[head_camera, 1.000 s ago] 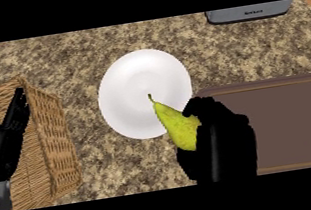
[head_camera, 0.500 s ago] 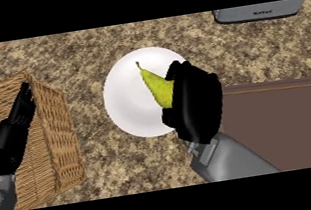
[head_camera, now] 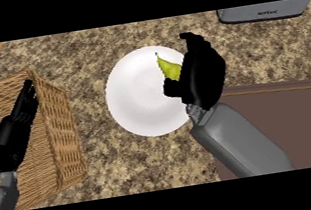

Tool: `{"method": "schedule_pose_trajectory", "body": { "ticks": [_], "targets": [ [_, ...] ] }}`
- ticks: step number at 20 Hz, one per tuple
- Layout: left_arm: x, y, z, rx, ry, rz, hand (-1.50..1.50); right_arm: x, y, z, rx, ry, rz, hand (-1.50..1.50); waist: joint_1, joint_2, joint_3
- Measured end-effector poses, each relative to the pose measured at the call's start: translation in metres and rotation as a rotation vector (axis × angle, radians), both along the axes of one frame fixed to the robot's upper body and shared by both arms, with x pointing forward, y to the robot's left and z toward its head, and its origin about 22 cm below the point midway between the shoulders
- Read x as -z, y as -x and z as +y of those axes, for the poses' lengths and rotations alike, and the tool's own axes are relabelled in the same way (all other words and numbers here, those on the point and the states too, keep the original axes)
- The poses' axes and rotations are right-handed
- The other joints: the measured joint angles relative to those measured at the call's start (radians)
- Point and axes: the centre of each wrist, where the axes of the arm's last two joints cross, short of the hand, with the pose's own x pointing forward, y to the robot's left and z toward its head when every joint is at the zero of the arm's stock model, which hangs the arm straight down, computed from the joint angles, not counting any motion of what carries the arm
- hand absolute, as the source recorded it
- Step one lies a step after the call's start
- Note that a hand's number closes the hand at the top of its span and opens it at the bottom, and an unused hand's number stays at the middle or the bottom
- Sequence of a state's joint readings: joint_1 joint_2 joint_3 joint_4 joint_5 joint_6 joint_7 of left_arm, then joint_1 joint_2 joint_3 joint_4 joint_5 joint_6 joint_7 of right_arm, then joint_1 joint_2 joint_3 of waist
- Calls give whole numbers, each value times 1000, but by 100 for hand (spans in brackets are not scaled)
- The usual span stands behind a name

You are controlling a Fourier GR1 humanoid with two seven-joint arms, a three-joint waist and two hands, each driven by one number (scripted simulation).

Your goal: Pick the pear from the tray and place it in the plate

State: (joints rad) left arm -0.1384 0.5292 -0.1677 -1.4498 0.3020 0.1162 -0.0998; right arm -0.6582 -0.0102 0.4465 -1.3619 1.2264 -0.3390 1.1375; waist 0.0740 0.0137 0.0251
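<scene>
Pear (head_camera: 168, 68), yellow-green with its pointed tip turned away from the robot, sat in the curled fingers and thumb of the right hand (head_camera: 200, 75), which hid its lower half. Hand and fruit were over the right part of the round white plate (head_camera: 139, 99); whether the pear touched the plate's surface could not be told. The grey right forearm ran back from the hand across the near left corner of the brown tray (head_camera: 293, 106), which lay just to the right of the plate on the speckled granite counter (head_camera: 105, 48). The left hand (head_camera: 15, 130) rested with straight fingers, holding nothing, above a wicker basket (head_camera: 52, 117) at the left, well apart from the plate. A grey appliance (head_camera: 263, 10) sat at the far edge.

The carrying step looked nearly done: the pear was off the tray and above its target. The next move would likely call for lowering it onto the plate, then uncurling the fingers and lifting the hand clear without rolling the fruit over the rim.
</scene>
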Motion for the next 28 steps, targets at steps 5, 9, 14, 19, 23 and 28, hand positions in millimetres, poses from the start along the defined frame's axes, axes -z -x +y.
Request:
{"method": "schedule_pose_trajectory", "body": {
  "ticks": [5,9,14,19,23,28],
  "targets": [
    [0,-1,-1,1,-1,8,0,5,-13,-6,22,-96,-57,-150,1,0,0],
    [2,1,2,-14,-4,17,0,5,-15,-14,36,-210,-189,-150,-13,-6,1],
    [5,6,8,-35,-3,28,0,14,-4,-25,64,-395,-320,-150,-34,-14,1],
    [9,14,14,-62,-7,34,0,41,29,-33,90,-517,-361,-150,-62,-24,3],
    [11,19,19,-78,-1,31,0,60,66,-38,79,-561,-376,-150,-79,-28,4],
    [11,19,20,-85,-3,38,0,80,109,-49,38,-569,-369,-150,-84,-27,5]
  ]
}}
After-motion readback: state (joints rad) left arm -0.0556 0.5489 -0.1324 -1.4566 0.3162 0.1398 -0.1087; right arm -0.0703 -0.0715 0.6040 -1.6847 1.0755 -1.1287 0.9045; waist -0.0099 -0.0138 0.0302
